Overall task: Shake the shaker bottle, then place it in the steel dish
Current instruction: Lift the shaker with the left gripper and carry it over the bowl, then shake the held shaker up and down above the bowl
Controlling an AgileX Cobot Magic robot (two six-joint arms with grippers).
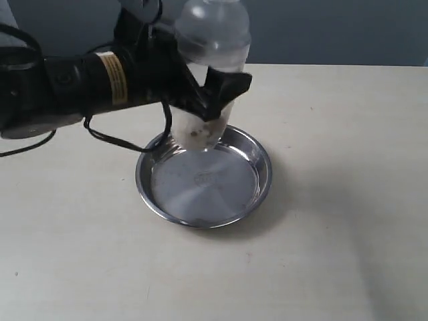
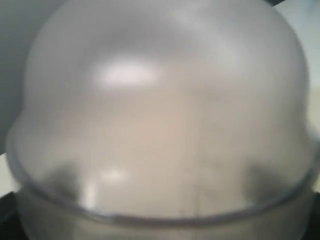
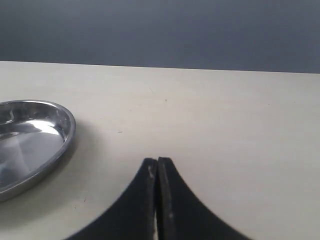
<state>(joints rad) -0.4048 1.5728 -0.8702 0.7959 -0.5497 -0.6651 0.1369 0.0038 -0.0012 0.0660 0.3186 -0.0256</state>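
Note:
My left gripper (image 1: pixel 212 93) is shut on the shaker bottle (image 1: pixel 212 50), a clear plastic body with a frosted domed top and brownish-white granules at its bottom. It hangs roughly upright over the far left part of the steel dish (image 1: pixel 257 170), its base well above the rim. The frosted dome of the shaker bottle (image 2: pixel 160 115) fills the left wrist view and hides most of the fingers there. My right gripper (image 3: pixel 157 161) is shut and empty, well above the table to the right of the steel dish (image 3: pixel 60 137); it is out of the exterior view.
The pale table (image 1: pixel 334 221) stretches to the right and in front of the dish. A black cable (image 1: pixel 110 137) loops down from the left arm beside the dish. A grey wall (image 3: pixel 160 30) stands behind the table's far edge.

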